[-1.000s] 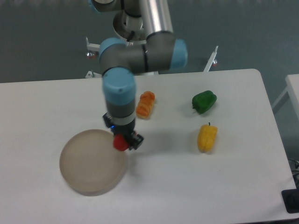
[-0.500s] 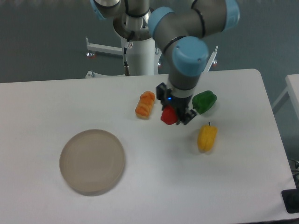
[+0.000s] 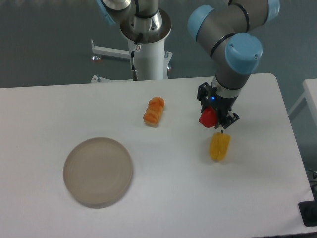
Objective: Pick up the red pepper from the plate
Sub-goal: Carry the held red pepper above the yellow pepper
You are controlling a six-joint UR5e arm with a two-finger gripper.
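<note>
Hand (image 3: 216, 114) grips the red pepper (image 3: 208, 117), lifted off the desk (image 3: 163, 198) and well away from the plate (image 3: 98, 171). The grasp looks off-centre, though the view is too small to be sure; the pepper could slip onto the yellow pepper (image 3: 219, 146) just below.

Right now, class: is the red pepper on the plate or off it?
Off it. The red pepper is held in the tool near the yellow pepper, far from the plate, which shows only its bare surface.
</note>
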